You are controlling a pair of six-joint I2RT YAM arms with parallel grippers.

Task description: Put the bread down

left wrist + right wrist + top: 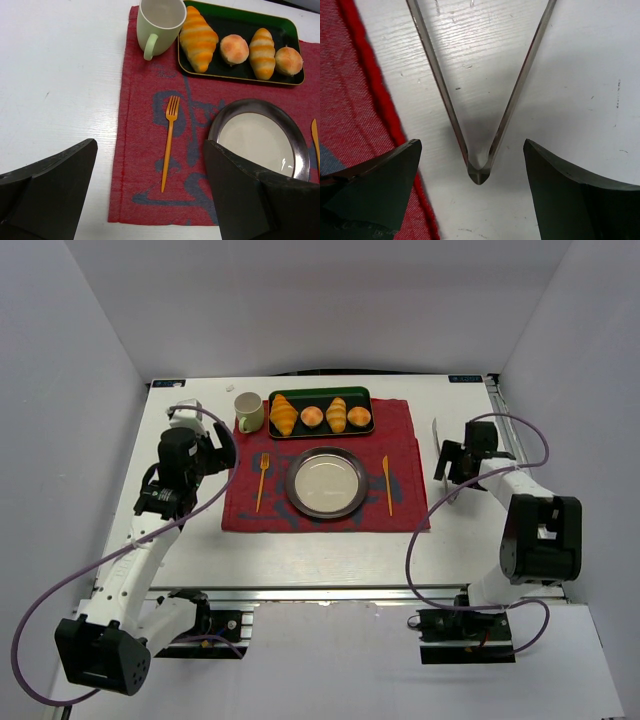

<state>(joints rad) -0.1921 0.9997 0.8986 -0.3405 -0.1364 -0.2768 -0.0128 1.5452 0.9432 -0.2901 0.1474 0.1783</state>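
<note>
The bread (336, 414) (262, 46), a slim ridged golden roll, lies in the dark green tray (320, 393) (240, 77) between two round buns. My left gripper (222, 448) (150, 145) hangs open over the left edge of the red mat (400, 440), well short of the tray, with nothing between its fingers. My right gripper (450, 462) (472, 142) is open low over the white table, right of the mat. Its fingers stand on either side of the joined end of metal tongs (479, 172) (438, 430), apart from them.
A larger croissant (284, 414) (198, 37) lies at the tray's left end, with a pale green cup (249, 412) (160, 22) beside it. A round metal plate (327, 508) (300, 150) sits mid-mat between an orange fork (262, 480) (169, 140) and an orange knife (387, 485).
</note>
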